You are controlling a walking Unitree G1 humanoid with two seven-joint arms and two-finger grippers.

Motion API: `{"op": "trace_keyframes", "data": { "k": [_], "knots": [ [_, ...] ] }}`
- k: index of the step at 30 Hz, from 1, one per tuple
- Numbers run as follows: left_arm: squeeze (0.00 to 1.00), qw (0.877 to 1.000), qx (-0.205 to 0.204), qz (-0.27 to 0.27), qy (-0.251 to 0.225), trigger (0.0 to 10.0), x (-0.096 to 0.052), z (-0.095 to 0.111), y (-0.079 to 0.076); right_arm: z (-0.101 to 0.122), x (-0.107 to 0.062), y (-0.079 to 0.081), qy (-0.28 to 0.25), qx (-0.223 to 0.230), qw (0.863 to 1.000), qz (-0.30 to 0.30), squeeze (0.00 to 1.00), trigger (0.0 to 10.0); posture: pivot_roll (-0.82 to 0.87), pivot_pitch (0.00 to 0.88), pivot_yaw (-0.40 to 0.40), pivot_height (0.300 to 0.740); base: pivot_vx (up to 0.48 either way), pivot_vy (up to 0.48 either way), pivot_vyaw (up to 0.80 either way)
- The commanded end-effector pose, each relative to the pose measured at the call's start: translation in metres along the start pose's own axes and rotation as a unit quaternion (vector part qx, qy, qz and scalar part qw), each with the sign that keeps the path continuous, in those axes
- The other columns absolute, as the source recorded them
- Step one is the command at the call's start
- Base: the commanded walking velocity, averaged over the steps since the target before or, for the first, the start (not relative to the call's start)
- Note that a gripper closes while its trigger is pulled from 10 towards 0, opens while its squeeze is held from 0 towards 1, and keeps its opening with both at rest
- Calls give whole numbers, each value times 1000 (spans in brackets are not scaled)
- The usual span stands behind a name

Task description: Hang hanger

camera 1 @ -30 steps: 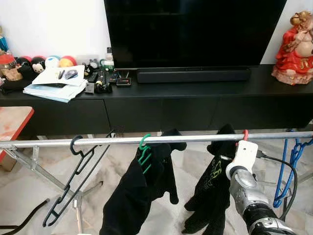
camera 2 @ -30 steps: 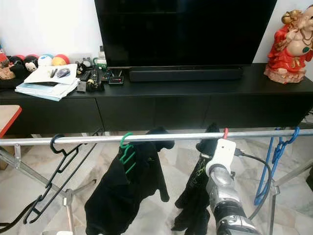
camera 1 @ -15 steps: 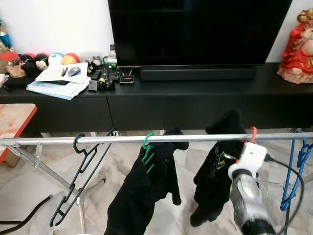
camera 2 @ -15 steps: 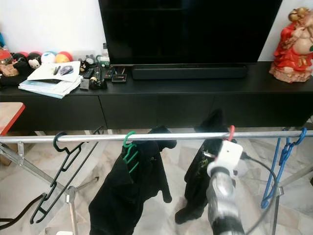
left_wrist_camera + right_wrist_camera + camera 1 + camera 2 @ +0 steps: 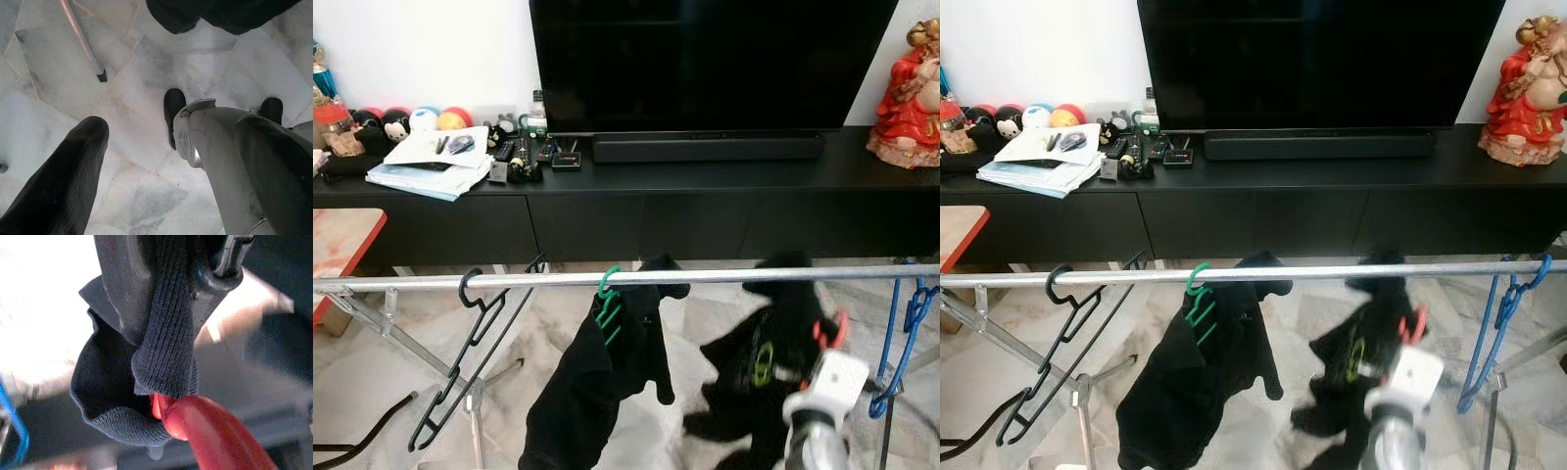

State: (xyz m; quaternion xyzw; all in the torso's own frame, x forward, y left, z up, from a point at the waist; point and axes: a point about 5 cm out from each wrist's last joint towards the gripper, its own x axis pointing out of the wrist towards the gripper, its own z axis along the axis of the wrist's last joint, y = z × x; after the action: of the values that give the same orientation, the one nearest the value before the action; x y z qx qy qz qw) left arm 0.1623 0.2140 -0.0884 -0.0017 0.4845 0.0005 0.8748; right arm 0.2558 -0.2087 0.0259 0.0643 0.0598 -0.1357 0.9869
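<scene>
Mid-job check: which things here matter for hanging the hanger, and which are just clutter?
Job:
- right gripper, shut on the red hanger
- black garment on that hanger
- metal rail

Lying about:
- black hanger, green hanger, blue hanger
- TV, soundbar
- red figurine
- papers

head stereo: looks forward and down, both eyes share drying rail (image 5: 607, 279), TV console (image 5: 656, 196), TV (image 5: 1322, 59) | left wrist: faces straight down, marble floor (image 5: 142, 122) well below | right wrist: very close on red hanger (image 5: 210, 435) and dark knit cloth (image 5: 166, 333)
</scene>
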Motion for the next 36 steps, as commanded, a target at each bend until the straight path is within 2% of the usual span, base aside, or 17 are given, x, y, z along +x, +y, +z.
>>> {"op": "trace_keyframes", "data": {
  "k": [1,4,8,10,11,14,15,18,19,20,21,23,27,31,36],
  "knots": [
    [0,1000,6,4,11,10000,-2,-6,3,4,0,4,-9,-11,1000,12,0,10000,30,49,22,740,0,0,0],
    [0,1000,7,4,10,10000,-2,-6,4,-12,-7,-4,24,-14,1000,-2,0,10000,30,45,25,740,0,0,0],
    [0,1000,8,2,10,10000,-1,-5,2,-30,-9,-7,75,-17,997,-4,0,10000,20,42,28,740,0,0,0],
    [0,1000,8,-1,9,10000,0,-4,-4,-47,-13,-11,125,-11,992,-10,0,10000,16,44,28,740,0,0,0],
    [0,1000,9,-4,8,10000,1,-3,-8,-61,-18,-16,167,-11,986,-20,0,10000,16,40,30,740,0,0,0],
    [0,1000,8,-5,7,10000,2,-2,-11,-75,-27,-24,213,-21,976,-35,0,10000,18,40,32,740,0,0,0],
    [0,1000,8,-5,7,10000,2,-2,-11,-75,-27,-24,213,-21,976,-35,0,10000,18,40,32,740,0,0,0],
    [0,1000,9,-4,7,10000,2,0,-11,-99,-49,-36,293,-57,954,-39,0,10000,10,43,37,740,0,0,0],
    [0,1000,9,-4,7,10000,2,0,-11,-99,-49,-36,293,-57,954,-39,0,10000,10,43,37,740,0,0,0],
    [0,1000,9,-3,7,10000,2,0,-9,-112,-67,-47,339,-87,936,-45,0,10000,21,40,35,740,0,0,0],
    [0,1000,8,-2,7,10000,2,0,-8,-116,-73,-51,354,-98,929,-48,0,10000,21,40,35,740,0,0,0],
    [0,1000,6,0,7,10000,2,0,-6,-119,-79,-56,364,-107,924,-52,0,10000,28,39,33,740,0,0,0],
    [0,1000,7,2,9,10000,1,-1,-5,-117,-80,-65,354,-92,928,-72,0,10000,18,44,39,740,0,0,0],
    [0,1000,12,-5,17,10000,1,-11,-16,-116,-79,-69,352,-92,928,-78,0,10000,10,45,45,740,0,0,0],
    [0,1000,13,-8,20,10000,1,-16,-21,-115,-78,-70,354,-93,927,-78,0,10000,12,43,47,740,0,0,0]
  ]
}}
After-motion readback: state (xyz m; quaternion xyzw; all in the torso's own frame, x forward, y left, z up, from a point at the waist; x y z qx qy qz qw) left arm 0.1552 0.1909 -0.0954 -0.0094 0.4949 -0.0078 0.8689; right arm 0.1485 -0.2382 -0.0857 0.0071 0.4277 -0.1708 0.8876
